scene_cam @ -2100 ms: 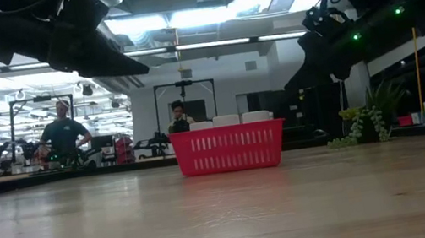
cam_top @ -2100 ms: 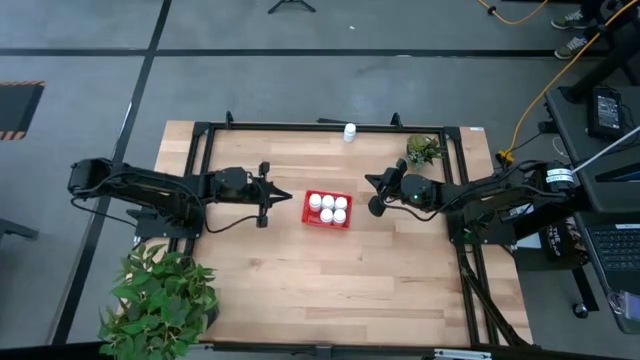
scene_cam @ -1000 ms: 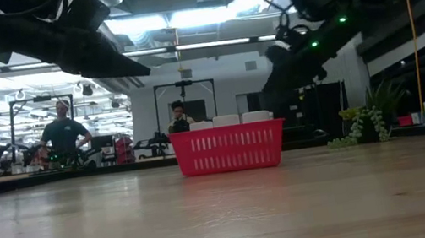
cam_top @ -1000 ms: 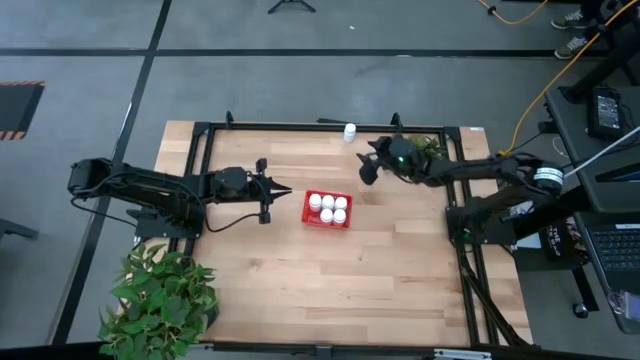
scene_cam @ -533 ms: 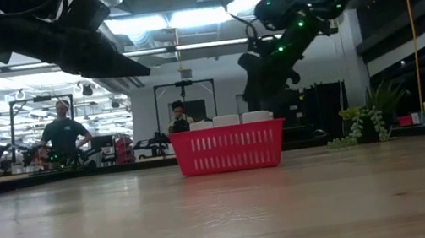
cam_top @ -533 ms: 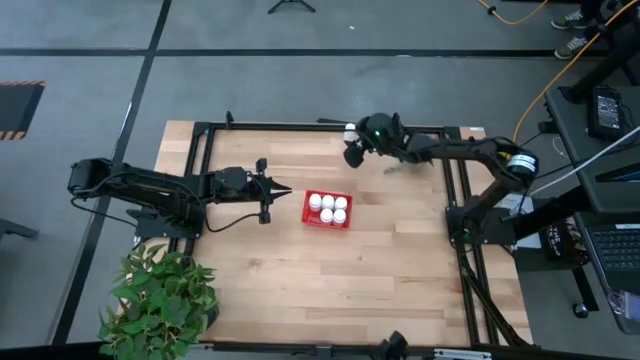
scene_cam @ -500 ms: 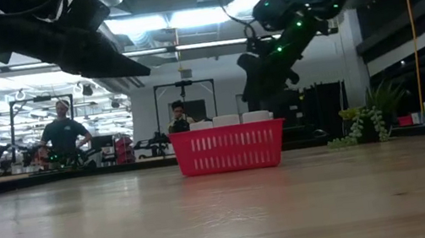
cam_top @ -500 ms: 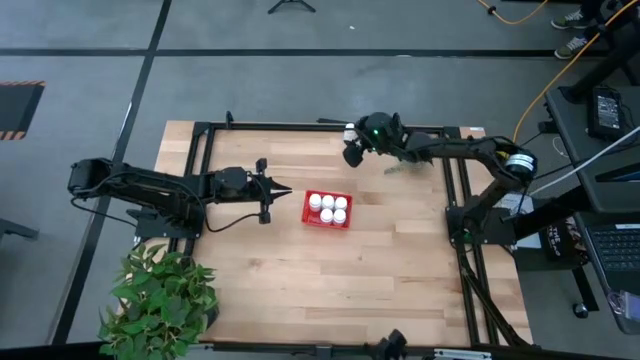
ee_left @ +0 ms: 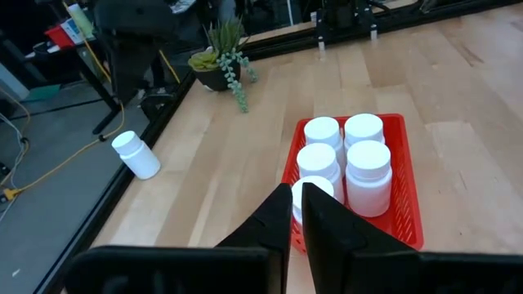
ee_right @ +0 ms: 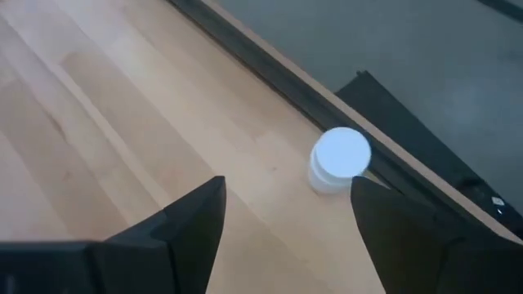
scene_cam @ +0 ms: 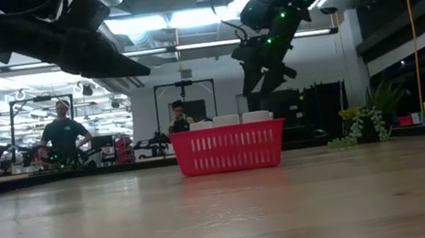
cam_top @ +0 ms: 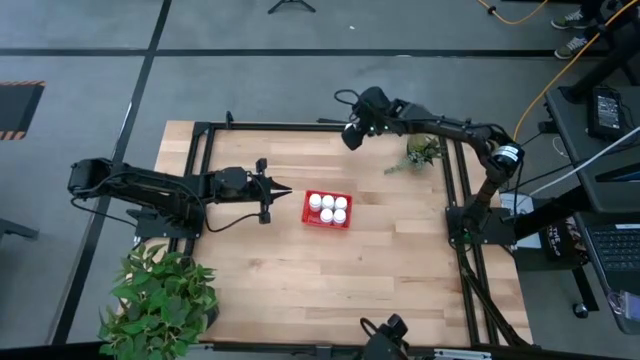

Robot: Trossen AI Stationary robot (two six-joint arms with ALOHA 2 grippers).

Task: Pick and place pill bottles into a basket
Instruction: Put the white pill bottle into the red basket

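**Operator:** Grippers first, from my left across. What do you have?

**Spotter:** Your left gripper (cam_top: 287,192) hangs just beside the basket (cam_top: 327,209) with its fingers pressed together and nothing between them. It waits. In its wrist view the five pill bottles (ee_left: 351,159) stand upright in the basket just ahead of the fingertips.

**Operator:** And the right?

**Spotter:** Your right gripper (cam_top: 349,137) is out at the counter's (cam_top: 300,270) far edge, well apart from the basket, fingers spread wide and empty. The last pill bottle (ee_right: 338,159) stands upright beyond the fingertips and slightly towards one finger, close to the dark frame rail (ee_right: 270,65). Its long axis runs up and down, cap towards you, so I judge you can close on its round sides once it is centred between the fingers.

**Operator:** Which arm should take it?

**Spotter:** The right, clearly; it is far nearer. The left would have to cross past the basket.

**Operator:** Anything you cannot see?

**Spotter:** From above, your right gripper covers most of that bottle. In the low view the basket wall hides the bottles inside up to their caps, and the lone bottle is not visible there. The right gripper sits several centimetres above it.
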